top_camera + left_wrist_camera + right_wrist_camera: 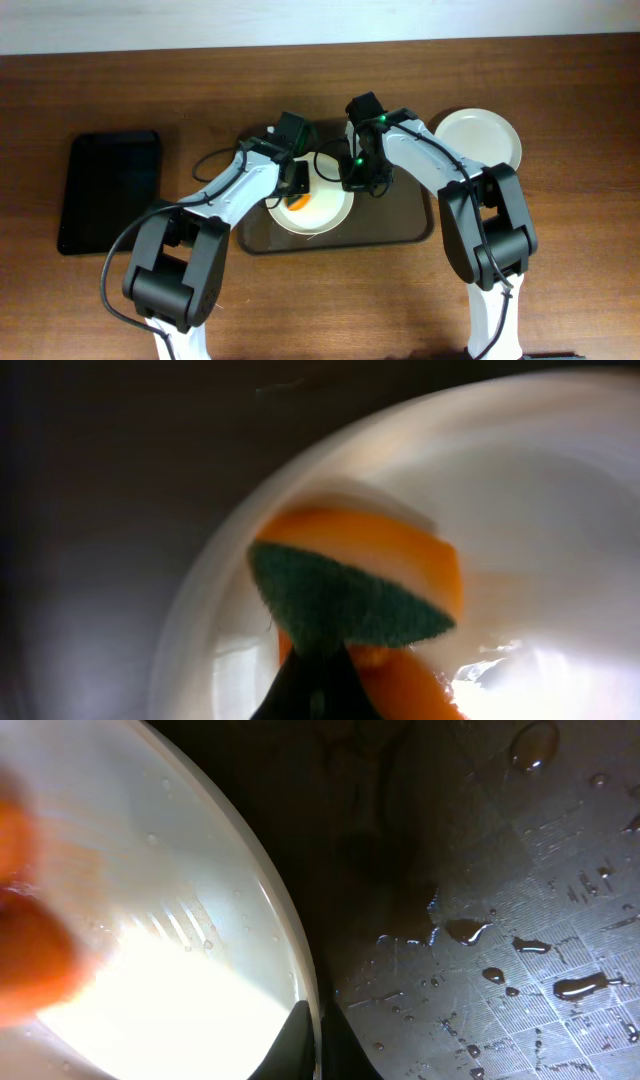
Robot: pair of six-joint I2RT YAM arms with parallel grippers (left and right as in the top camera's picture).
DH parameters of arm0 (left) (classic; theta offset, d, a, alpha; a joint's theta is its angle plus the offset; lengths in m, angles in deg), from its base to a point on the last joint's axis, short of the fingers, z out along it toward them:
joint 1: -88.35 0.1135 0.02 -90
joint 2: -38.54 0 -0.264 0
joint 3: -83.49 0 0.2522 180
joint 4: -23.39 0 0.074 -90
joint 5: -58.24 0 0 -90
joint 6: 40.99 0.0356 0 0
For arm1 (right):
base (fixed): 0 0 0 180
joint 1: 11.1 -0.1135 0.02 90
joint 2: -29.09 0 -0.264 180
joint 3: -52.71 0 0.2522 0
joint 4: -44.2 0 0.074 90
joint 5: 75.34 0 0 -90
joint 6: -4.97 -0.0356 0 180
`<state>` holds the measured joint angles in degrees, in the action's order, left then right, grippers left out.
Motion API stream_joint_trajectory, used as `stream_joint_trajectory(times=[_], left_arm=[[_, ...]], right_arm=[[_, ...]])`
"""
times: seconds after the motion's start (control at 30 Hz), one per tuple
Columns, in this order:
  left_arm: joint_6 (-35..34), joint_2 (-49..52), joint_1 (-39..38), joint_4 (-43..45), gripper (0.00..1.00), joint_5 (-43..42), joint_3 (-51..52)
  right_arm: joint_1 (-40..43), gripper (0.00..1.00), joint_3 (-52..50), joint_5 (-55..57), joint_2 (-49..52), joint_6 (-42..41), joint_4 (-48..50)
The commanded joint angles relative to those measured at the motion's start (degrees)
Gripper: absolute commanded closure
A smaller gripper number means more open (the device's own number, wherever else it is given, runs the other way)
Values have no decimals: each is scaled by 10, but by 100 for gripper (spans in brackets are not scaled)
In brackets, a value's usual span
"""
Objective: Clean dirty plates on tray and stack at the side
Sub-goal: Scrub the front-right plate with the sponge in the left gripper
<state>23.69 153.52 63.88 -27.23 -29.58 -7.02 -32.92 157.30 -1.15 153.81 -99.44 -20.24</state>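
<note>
The left gripper (pixel 296 192) is clamping an orange-and-green sponge (pixel 352 592) and pressing it onto the plate (pixel 325 212), which is lying in the middle of the tray (pixel 408 226) at the centre of the overhead frame. The right gripper (pixel 318 1038) is pinching that plate's rim from its upper right, jaws closed across the edge and apparently steadying it. A second plate (pixel 478 137) is sitting on the table (pixel 560 90) at upper right, off the tray; a third is not showing. Water drops (pixel 585 986) are beading on the tray, so scrubbing is probably the step in hand. Slipping is the main risk: with the sponge pushing sideways, the wet rim could work out of so thin a pinch, leaving the plate skating or tipping on the slick tray. The wrists are also working close together and could knock each other.
</note>
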Motion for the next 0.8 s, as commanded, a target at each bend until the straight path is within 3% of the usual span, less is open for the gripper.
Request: stream_joint_trajectory(times=[0.0,0.1,0.17,0.27,0.43,0.53,0.6,0.67,0.77], left_arm=[[4,25,14,-98,100,292,-27],[5,19,14,-156,100,285,-108],[21,16,14,-183,100,159,-170],[58,16,14,-151,100,-23,-161],[57,47,7,-115,100,-60,-101],[57,72,10,-128,100,10,-81],[50,71,10,-170,100,115,-82],[-25,71,10,-234,100,247,-97],[-103,70,10,-342,100,315,-177]], right_arm=[[-3,96,-18,25,24,9,-7],[-2,96,-18,25,24,9,-7],[-2,96,-18,25,24,9,-7],[-2,96,-18,25,24,9,-7],[-2,96,-18,25,24,9,-9],[-2,96,-18,25,24,9,-9],[-2,96,-18,25,24,9,-9],[-2,96,-18,29,24,9,-9],[-2,96,-18,29,24,9,-9]])
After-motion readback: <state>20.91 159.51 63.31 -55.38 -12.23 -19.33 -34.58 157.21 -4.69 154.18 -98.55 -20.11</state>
